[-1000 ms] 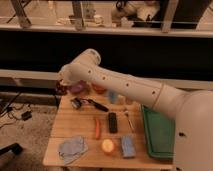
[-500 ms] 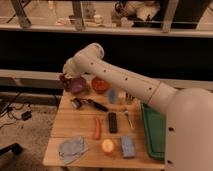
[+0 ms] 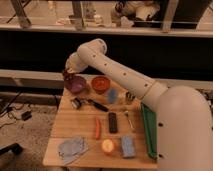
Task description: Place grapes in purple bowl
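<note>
The purple bowl (image 3: pixel 76 84) stands at the back left of the wooden table (image 3: pixel 82 125), beside an orange-red bowl (image 3: pixel 100 83). My arm reaches in from the right. My gripper (image 3: pixel 67 74) hangs at the purple bowl's back left rim, well above it. A small dark red lump, the grapes (image 3: pixel 65 75), shows at the gripper's tip and seems held there. The inside of the purple bowl looks dark and I cannot make out anything in it.
On the table lie a red-orange carrot-like vegetable (image 3: pixel 97 128), a black bar (image 3: pixel 112 122), an orange fruit (image 3: pixel 108 145), a blue sponge (image 3: pixel 128 146), a grey-blue cloth (image 3: pixel 72 148), a blue cup (image 3: pixel 113 95), a can (image 3: pixel 129 97) and a black-handled tool (image 3: pixel 97 105). A green tray (image 3: pixel 149 130) runs along the right edge.
The gripper has moved slightly at the same height, from over the purple bowl to its back left rim. The dark red lump moved with it.
</note>
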Available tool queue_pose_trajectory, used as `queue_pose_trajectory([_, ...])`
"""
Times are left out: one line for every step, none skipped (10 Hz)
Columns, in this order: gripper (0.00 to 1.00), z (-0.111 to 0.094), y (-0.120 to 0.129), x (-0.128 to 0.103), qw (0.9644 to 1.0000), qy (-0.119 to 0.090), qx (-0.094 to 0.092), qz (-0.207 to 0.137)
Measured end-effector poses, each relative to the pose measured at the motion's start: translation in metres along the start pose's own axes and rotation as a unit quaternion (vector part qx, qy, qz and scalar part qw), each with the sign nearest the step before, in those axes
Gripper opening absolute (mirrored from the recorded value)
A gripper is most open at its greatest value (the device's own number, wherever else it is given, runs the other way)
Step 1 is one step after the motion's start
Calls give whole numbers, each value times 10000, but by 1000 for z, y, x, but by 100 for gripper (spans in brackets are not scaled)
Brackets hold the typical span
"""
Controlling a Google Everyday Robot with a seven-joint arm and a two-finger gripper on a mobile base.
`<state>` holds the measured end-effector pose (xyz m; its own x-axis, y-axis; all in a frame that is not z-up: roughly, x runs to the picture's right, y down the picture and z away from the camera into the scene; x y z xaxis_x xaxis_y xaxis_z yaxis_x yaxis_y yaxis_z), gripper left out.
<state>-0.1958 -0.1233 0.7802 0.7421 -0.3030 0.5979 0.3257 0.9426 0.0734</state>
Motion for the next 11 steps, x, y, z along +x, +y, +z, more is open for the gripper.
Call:
queue_pose_trajectory([0, 0, 0, 0, 10000, -1, -1, -1])
queue_pose_trajectory([0, 1, 2, 0, 10000, 4, -3, 5])
queue_pose_trajectory([0, 2, 4, -2, 10000, 17, 19, 20])
queue_pose_trajectory([0, 5, 5, -2, 10000, 26, 50, 31])
queue_pose_trajectory([0, 11, 5, 1, 10000, 37, 81, 41])
queue_pose_trajectory([0, 16, 2, 3, 9999, 33, 119, 55])
queue_pose_trajectory([0, 21, -2, 7, 9999, 28, 161, 50])
queue_pose_trajectory([0, 24, -5, 9, 9998, 34, 192, 43])
queue_pose_trajectory([0, 30, -19, 21, 9996, 81, 276, 22])
queue_pose_trajectory([0, 33, -23, 24, 9995, 100, 296, 30])
queue_pose_trajectory([0, 35, -21, 26, 9995, 116, 299, 53])
